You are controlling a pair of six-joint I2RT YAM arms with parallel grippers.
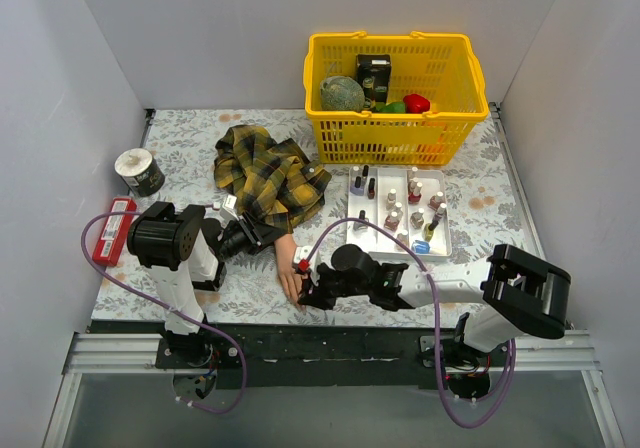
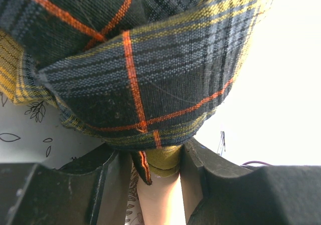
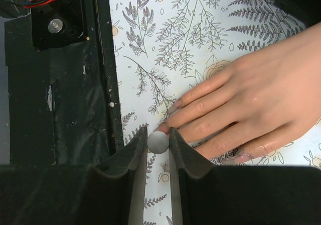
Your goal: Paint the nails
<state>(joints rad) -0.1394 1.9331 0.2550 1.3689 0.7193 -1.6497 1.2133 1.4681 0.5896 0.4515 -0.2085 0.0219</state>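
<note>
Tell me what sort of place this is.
Probably a robot test booth: plain white walls enclose a table with a mannequin hand, a tray of polish bottles and a yellow basket.

One yellow basket (image 1: 390,140). In front of it: one white tray (image 1: 380,204) with about twelve small bottles (image 1: 414,190). To its left: one mannequin hand (image 1: 288,260), one tape roll (image 1: 139,171), one red case (image 1: 113,230).

Left gripper (image 2: 156,164) clamped, right gripper (image 3: 158,140) pinched (narrow gap), left arm (image 1: 185,258), right arm (image 1: 450,290) both low

Plain white walls (image 1: 250,38) enclose a table (image 1: 480,203) — its cloth floral-printed, evenly lit.
</note>
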